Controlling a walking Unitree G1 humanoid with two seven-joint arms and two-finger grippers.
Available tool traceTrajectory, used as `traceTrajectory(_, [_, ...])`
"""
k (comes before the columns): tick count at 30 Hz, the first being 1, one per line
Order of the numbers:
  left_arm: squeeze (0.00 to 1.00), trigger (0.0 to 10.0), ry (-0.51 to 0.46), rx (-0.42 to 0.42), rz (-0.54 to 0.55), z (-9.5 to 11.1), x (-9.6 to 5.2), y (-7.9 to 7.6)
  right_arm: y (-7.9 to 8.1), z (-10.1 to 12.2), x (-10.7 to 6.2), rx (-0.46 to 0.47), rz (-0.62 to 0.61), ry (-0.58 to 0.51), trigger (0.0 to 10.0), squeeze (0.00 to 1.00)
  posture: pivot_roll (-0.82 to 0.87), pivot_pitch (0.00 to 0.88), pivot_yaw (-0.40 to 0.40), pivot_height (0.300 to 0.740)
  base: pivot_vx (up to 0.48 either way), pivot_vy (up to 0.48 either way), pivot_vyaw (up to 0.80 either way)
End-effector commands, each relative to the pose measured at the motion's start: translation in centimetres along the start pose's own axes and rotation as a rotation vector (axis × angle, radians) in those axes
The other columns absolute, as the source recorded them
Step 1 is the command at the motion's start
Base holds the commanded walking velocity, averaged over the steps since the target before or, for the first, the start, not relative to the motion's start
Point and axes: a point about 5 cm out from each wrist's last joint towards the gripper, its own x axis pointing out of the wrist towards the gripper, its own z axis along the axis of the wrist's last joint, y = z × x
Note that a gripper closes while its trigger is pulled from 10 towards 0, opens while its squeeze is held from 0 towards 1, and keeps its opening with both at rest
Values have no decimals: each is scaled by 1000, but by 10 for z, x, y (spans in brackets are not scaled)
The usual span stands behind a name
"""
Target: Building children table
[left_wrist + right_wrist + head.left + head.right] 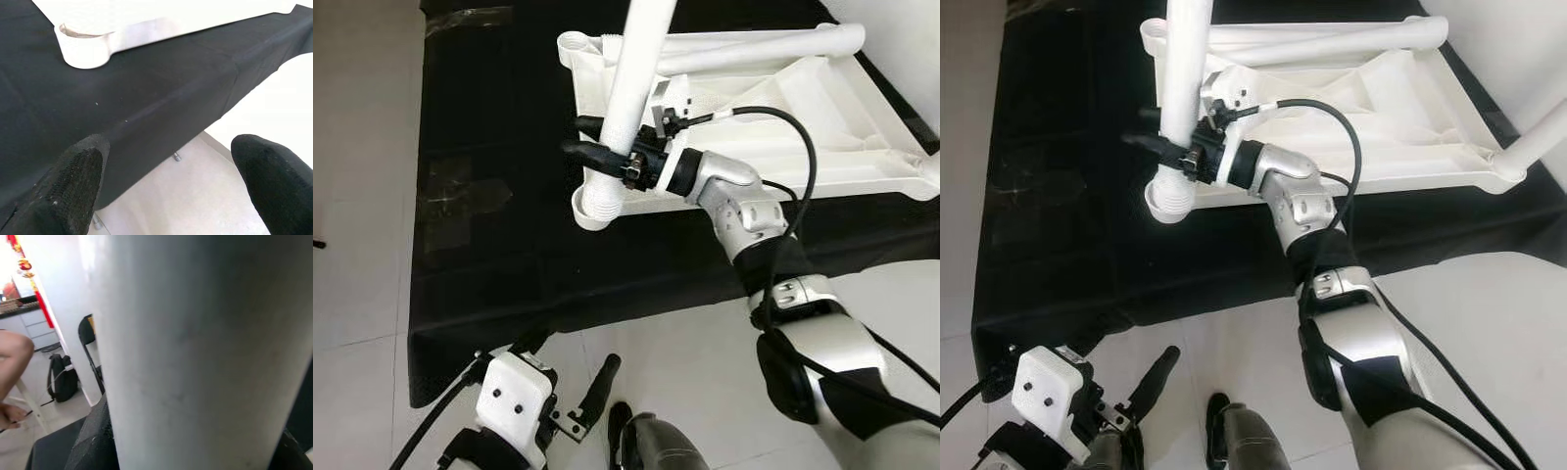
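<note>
Fitting a leg: right claw (597, 147) clamped around the upright white leg (631, 93) at the upturned tabletop's (862, 137) corner socket (597, 201) on the black counter (489, 235); next, twisting home; left claw (166, 181) open, empty.

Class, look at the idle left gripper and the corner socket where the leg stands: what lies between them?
Between the left gripper and the socket lies only bare black cloth, seen in the left wrist view.

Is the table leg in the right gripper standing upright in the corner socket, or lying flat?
Upright. The white table leg rises from the corner socket of the overturned tabletop, with the right gripper clamped around it.
</note>
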Motion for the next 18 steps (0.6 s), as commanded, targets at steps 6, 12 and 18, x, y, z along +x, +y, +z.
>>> traceTrajectory(6, [0,10000,28,0,-12,-2,-3,-3,5,0,12,44,3,-45,10000,0,-128,359,-128,740,0,0,0])
traceTrajectory(12, [0,10000,24,4,-7,-2,0,-3,6,13,28,33,-44,-115,10000,0,-132,347,-138,740,0,0,0])
traceTrajectory(18, [0,10000,21,8,-3,-4,3,-3,-4,1,26,-18,-154,24,10000,0,-130,322,-147,740,0,0,0])
